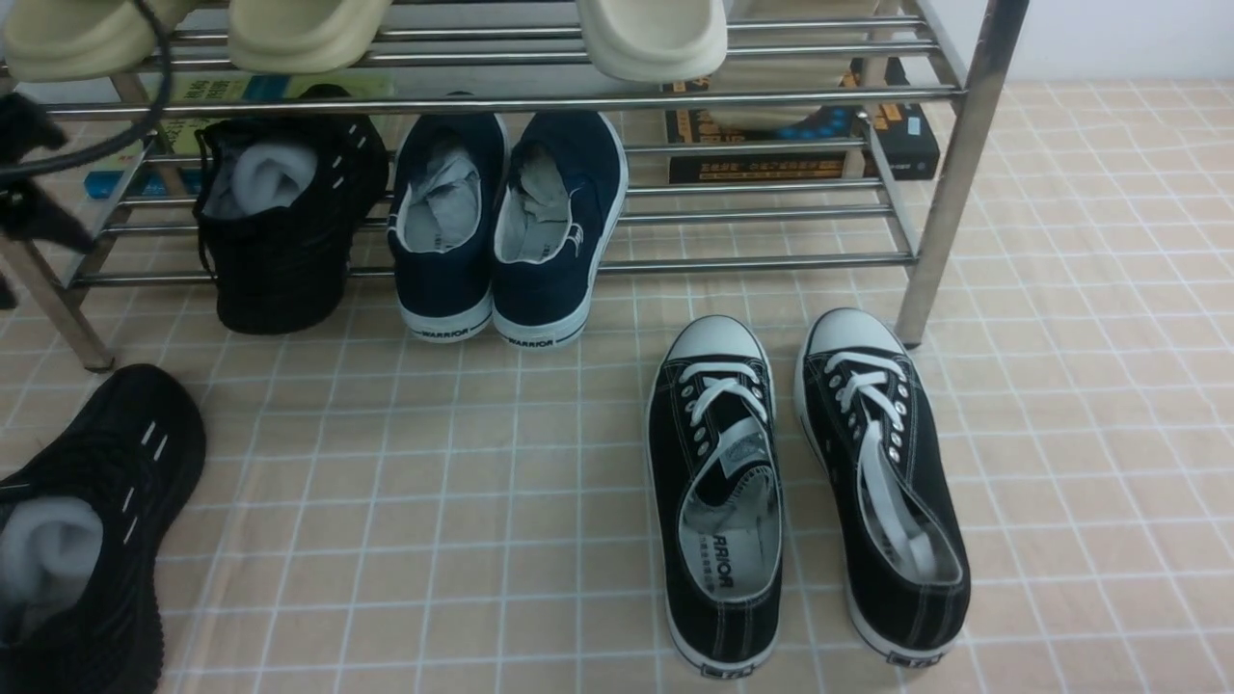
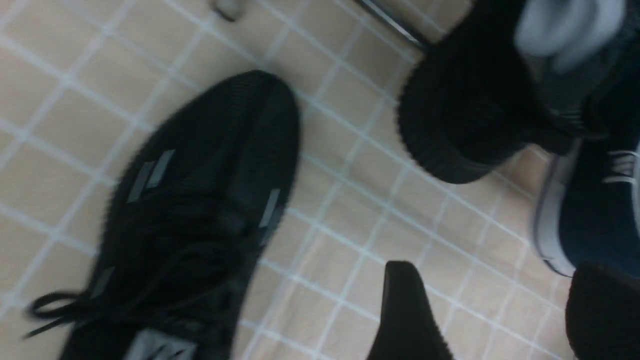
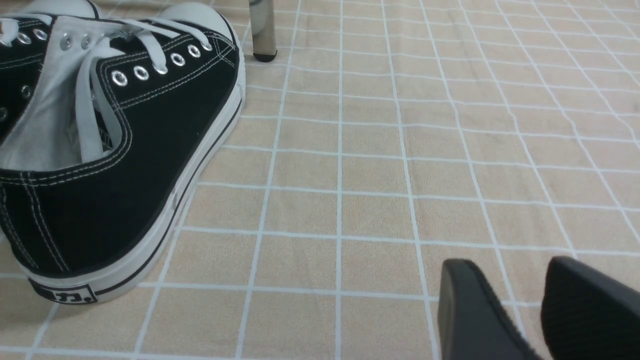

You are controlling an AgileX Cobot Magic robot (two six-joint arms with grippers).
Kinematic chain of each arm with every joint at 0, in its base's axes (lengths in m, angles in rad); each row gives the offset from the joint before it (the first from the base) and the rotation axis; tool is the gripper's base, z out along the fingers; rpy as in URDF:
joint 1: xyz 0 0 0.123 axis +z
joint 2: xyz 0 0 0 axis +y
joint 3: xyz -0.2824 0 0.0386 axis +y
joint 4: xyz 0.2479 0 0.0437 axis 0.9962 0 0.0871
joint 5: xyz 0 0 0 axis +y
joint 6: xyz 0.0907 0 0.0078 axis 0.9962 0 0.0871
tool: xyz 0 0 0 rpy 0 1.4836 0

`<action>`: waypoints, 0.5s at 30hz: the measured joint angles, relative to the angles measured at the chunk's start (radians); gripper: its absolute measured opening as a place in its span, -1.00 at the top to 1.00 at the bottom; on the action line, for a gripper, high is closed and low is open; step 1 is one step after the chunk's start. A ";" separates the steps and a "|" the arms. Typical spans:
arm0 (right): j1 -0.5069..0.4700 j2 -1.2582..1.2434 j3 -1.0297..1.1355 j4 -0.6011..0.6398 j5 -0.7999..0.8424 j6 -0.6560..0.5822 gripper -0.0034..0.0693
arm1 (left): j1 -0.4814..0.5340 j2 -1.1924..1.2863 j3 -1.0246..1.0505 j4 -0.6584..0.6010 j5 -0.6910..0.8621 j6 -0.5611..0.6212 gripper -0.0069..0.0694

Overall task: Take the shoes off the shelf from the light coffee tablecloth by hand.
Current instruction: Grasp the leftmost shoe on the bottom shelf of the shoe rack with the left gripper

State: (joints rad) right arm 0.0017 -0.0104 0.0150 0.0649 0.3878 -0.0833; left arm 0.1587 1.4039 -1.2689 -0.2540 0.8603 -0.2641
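black knit sneakers (image 2: 195,200) lie near the left gripper (image 2: 492,300), its jaws apart, holding nothing.

Robot hardware, front view: dark, near-black parts of the left arm (image 1: 40,217) show at nine to ten o'clock, with angular, faceted outlines and a tapered piece directed toward four o'clock. A smooth black cable (image 1: 166,89), round in section, curves in a loop from eleven o'clock to nine o'clock. Wrist views: the left gripper (image 2: 495,270) has black fingers with rounded ends; surface detail is blurred. The right gripper (image 3: 512,262) has matte dark-grey fingers, blunt-ended with softened edges and faint fine ridging. Markings and screws: none legible.
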 joint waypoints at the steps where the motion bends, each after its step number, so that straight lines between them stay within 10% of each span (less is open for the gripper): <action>1: 0.000 0.000 0.000 0.000 0.000 0.000 0.25 | -0.006 0.014 -0.004 -0.003 -0.008 -0.001 -0.35; 15: 0.000 0.000 0.000 0.000 0.000 0.000 0.25 | -0.083 0.343 -0.121 -0.015 -0.248 -0.252 -0.35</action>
State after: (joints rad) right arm 0.0017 -0.0104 0.0150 0.0649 0.3878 -0.0833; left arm 0.0760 1.7464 -1.3901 -0.2689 0.6126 -0.5160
